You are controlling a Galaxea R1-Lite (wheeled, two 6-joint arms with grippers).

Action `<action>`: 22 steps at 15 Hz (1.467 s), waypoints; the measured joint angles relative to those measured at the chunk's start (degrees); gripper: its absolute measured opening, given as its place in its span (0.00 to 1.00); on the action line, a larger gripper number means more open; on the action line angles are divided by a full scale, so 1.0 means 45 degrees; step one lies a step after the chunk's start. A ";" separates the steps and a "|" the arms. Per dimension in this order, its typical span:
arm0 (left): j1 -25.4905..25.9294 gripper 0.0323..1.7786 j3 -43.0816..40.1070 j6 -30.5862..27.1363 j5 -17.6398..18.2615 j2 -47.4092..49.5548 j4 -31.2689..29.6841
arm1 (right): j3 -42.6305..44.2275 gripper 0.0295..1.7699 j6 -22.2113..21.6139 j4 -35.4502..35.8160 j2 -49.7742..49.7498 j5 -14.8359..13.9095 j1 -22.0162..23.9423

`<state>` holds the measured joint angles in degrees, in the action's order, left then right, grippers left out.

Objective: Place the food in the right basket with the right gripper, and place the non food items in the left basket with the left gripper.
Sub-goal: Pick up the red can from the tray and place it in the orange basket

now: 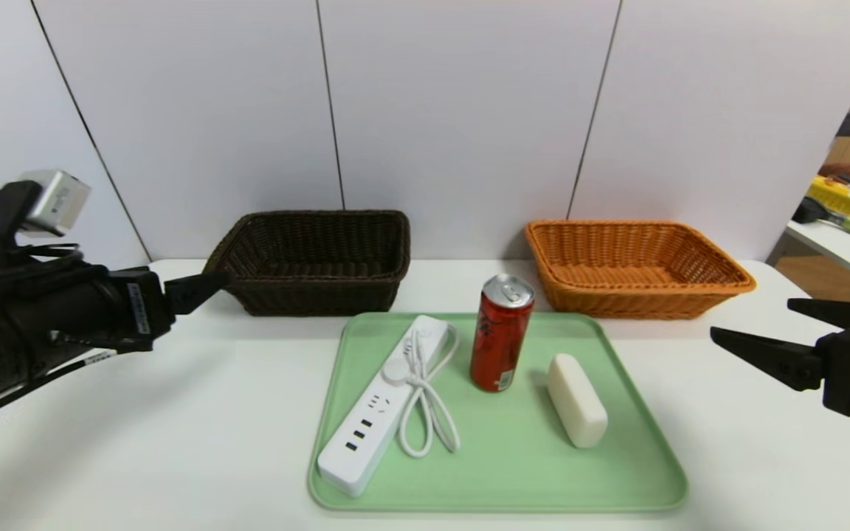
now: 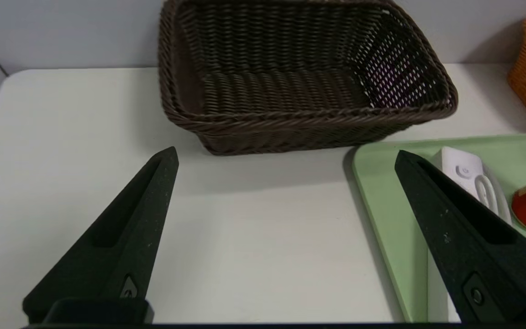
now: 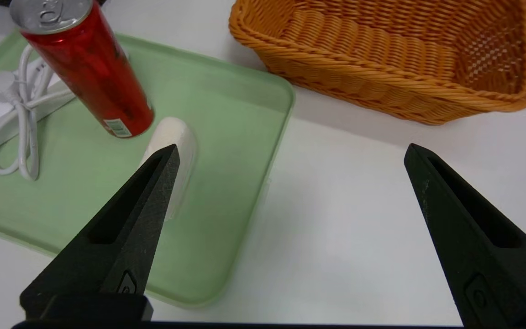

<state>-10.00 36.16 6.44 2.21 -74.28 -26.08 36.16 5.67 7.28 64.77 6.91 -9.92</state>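
Note:
A green tray point(image 1: 513, 457) lies at the middle of the white table. On it are a white power strip point(image 1: 366, 420) with a coiled cord, an upright red can point(image 1: 500, 332) and a white oblong block point(image 1: 577, 400). Behind the tray stand a dark brown basket point(image 1: 314, 284) on the left and an orange basket point(image 1: 617, 299) on the right, both with nothing in them. My left gripper point(image 1: 204, 286) hovers open left of the tray, near the brown basket point(image 2: 299, 82). To the tray's right my right gripper point(image 1: 753, 318) hangs open over bare table, the white block point(image 3: 176, 137) just beyond one finger.
White wall panels close off the back right behind the baskets. A second table point(image 1: 838, 247) with yellow and green packages stands off to the far right. Bare table point(image 1: 137, 428) spreads on both sides of the tray.

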 joint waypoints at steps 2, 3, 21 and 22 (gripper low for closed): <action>-0.0490 0.95 -0.0043 0.0022 0.0000 -0.0423 -0.0114 | -0.0368 0.96 0.0000 0.0813 0.0547 0.0409 -0.0531; -0.0596 0.95 -0.0098 0.0022 0.0000 -0.0545 -0.0103 | -0.0520 0.96 0.0008 0.1187 0.0870 0.0748 -0.0759; -0.1839 0.95 -0.0436 0.0236 0.0030 -0.1292 -0.0127 | -0.0859 0.96 -0.0041 0.9560 0.7780 0.1035 -0.4532; -0.1850 0.95 -0.0482 0.0247 0.0030 -0.1306 -0.0122 | -0.0796 0.96 -0.0041 0.9817 0.8043 0.1019 -0.4573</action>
<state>-18.32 33.99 7.55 2.34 -80.15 -26.62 32.57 5.49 51.46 100.96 11.50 -30.50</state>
